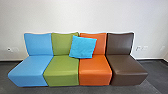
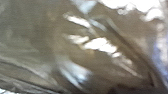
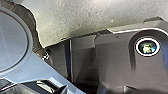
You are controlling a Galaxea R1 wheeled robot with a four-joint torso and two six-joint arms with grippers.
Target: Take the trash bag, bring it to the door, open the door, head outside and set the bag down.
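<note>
cushion (image 1: 82, 47) leans where green seat (image 1: 62, 71) and orange seat (image 1: 95, 71) meet; blue seat (image 1: 30, 70) is out on the cushion's left, brown seat (image 1: 128, 72) on its right. wall (image 1: 82, 15) rises behind the cushion, dark floor (image 1: 6, 70) runs below. the bag (image 2: 82, 52) is close up at the left wrist, glossy and creased; its place relative to the cushion i can't tell. whether the left hand is wide, narrow or holding the bag, i can't tell, nor how wide the right hand is. thin film could tear or slip if only a loose fold were gripped and a turn made the load swing. driving straight on towards the cushion could bump the seats or snag the bag on a corner. held too low, it could scrape the floor and split.
</note>
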